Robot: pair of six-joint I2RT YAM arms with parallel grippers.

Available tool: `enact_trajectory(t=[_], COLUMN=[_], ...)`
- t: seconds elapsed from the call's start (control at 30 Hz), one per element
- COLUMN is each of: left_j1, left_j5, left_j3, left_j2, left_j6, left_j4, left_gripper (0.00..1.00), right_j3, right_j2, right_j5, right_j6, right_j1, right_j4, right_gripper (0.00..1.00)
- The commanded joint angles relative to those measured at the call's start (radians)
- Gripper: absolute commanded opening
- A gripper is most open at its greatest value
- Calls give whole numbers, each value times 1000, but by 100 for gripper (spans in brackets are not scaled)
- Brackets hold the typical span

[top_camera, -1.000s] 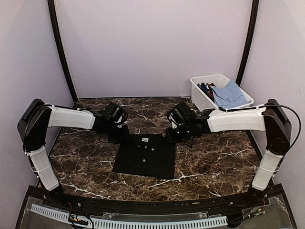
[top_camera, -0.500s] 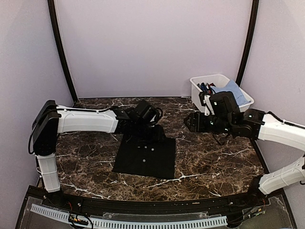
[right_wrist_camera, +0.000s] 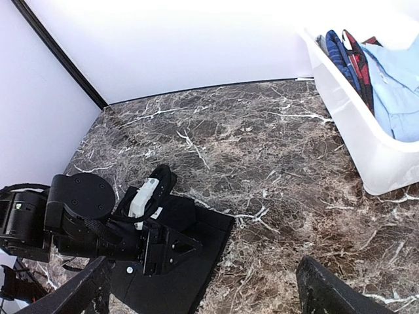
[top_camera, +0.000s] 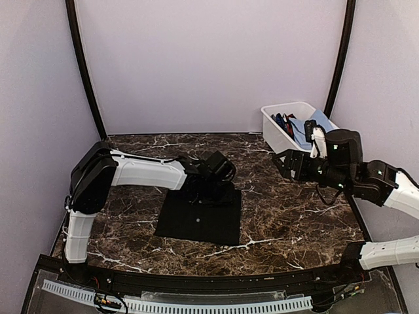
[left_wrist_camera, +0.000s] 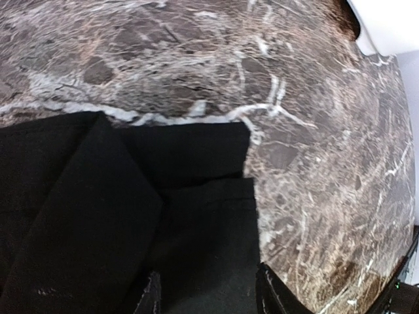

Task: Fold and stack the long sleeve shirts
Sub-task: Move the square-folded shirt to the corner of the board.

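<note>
Top external view
Progress: the black long sleeve shirt [top_camera: 200, 219] lies as a neat rectangle on the table [top_camera: 294, 222], so I judge its fold to be mostly made.
Left to do: no stack shows yet. The white bin [top_camera: 278, 134] holds more garments, so most of the task seems to remain.
Left gripper [top_camera: 215, 190]: down at the shirt's far right corner, the cloth directly under its fingers. Their spread is lost against the black here.
Right gripper [top_camera: 281, 162]: raised and well apart from the shirt, with the bin just behind its fingers and nothing in them.

Left wrist view
Shirt [left_wrist_camera: 98, 229]: overlapping folded layers, with the edge of the fold ahead of the fingers and bare table [left_wrist_camera: 314, 163] beyond.
Left gripper [left_wrist_camera: 209, 297]: the fingers stand part-way spread, one tip on each side of a strip of cloth.
Contact: the cloth between them lies flat and is not bunched, so I judge them to rest on it rather than pinch it.

Right wrist view
Right gripper [right_wrist_camera: 203, 291]: the fingers [right_wrist_camera: 327, 294] are spread wide, holding and touching nothing.
Shirt [right_wrist_camera: 203, 242]: lies far ahead of and below these fingers, with the left arm's gripper on it.
Bin [right_wrist_camera: 366, 157]: to the right of the fingers, holding a light blue cloth [right_wrist_camera: 399, 98] and a red and navy one [right_wrist_camera: 347, 59].
</note>
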Motion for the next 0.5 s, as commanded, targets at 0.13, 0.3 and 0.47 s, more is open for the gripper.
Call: enact_trajectory(t=[0.13, 0.3, 0.47], left_j1=[3, 28, 70], left_j5=[-92, -111, -115], left_j3=[-49, -173, -364], left_j2=[0, -58, -190], left_j6=[-81, -120, -139], left_j4=[-38, -13, 36], left_gripper=[48, 49, 48], right_j3=[-42, -55, -65], right_j2=[-46, -39, -13], right_j5=[17, 4, -13], right_j6=[20, 26, 27], right_j1=[-5, -4, -4], right_j4=[2, 23, 53], right_gripper=[95, 96, 96])
